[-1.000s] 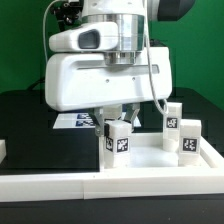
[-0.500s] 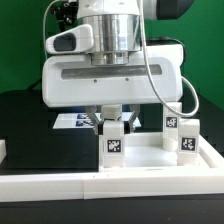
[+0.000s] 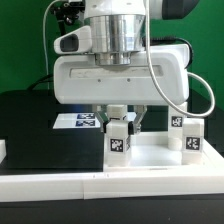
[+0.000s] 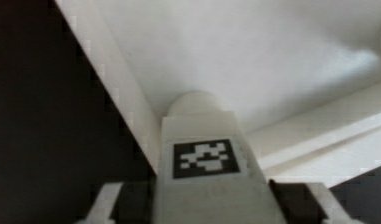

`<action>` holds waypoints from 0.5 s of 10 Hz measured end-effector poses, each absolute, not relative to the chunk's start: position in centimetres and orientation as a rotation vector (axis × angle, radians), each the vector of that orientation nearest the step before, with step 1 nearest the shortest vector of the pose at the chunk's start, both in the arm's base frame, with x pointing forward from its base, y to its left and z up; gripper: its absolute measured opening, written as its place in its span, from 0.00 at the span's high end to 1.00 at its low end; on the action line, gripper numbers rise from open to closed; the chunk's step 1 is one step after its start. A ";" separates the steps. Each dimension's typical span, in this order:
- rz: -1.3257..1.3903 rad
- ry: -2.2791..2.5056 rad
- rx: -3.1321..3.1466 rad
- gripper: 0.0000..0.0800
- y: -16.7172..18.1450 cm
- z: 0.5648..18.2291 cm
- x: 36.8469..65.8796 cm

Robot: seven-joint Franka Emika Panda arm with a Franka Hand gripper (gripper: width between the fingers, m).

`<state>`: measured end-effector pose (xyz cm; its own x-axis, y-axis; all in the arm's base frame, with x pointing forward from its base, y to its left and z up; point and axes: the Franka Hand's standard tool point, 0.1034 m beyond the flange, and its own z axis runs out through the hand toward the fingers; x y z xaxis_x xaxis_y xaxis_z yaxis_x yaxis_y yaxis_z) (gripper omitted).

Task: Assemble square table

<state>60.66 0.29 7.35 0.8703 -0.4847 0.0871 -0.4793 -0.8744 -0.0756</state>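
I'm seeing the gripper [image 3: 119, 118] clamping a leg [image 3: 119, 139] between half-open fingers, holding it upright over the top [image 3: 150, 158]. Two more legs [image 3: 185, 134] are standing upright at 3 o'clock of it, apparently on the top. I'm judging this late in the task: this leg isn't seated yet, and the fourth shows behind it.

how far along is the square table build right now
Late, on the last leg. Done: three legs stand upright on the tabletop, whether screwed in is unclear. In hand: the gripper is closed on another leg, also on the top. Left: seating it.
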 end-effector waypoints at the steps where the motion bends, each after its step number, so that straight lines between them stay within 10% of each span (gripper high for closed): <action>1: -0.158 0.841 -2.970 0.62 0.3 7.3 60.6; 5: -0.145 1.158 -2.878 0.60 0.4 7.3 60.3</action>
